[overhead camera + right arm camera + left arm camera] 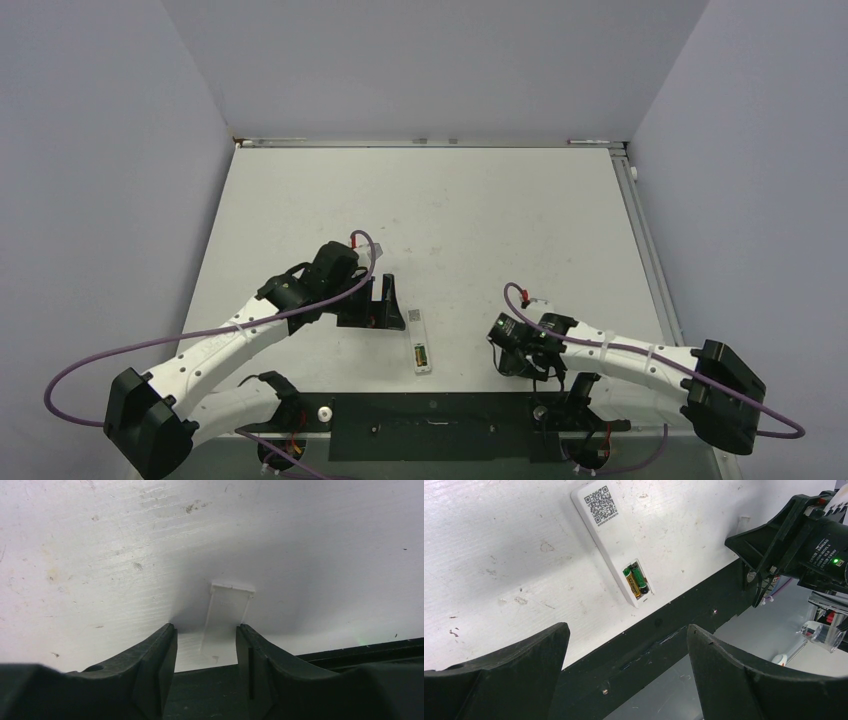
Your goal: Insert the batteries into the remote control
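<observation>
Between the two arms, near the front edge of the table (450, 215), the remote control (422, 343) lies flat with its back face up and its battery recess open. Both batteries (636, 580) sit side by side inside that recess, one gold-orange and one dark with a green band. As far as the left wrist view shows, they lie fully down in their slots, so I judge the loading itself to be done.

What looks left is closing the recess. A small white cover (227, 610) lies apart from the remote, on the right side of the table. The right gripper (206, 630) is low over it, jaws partly apart and straddling the piece. A strip of bare table shows between one finger and the cover's edge, so it does not look clamped. Whether the other finger touches the cover I cannot tell.

The left gripper (626, 630) hovers just beside the remote with its jaws wide apart and nothing between them.

To finish, the cover likely has to be picked up, carried to the remote and seated over the recess. It is thin, so getting a grip on it could be fiddly.
</observation>
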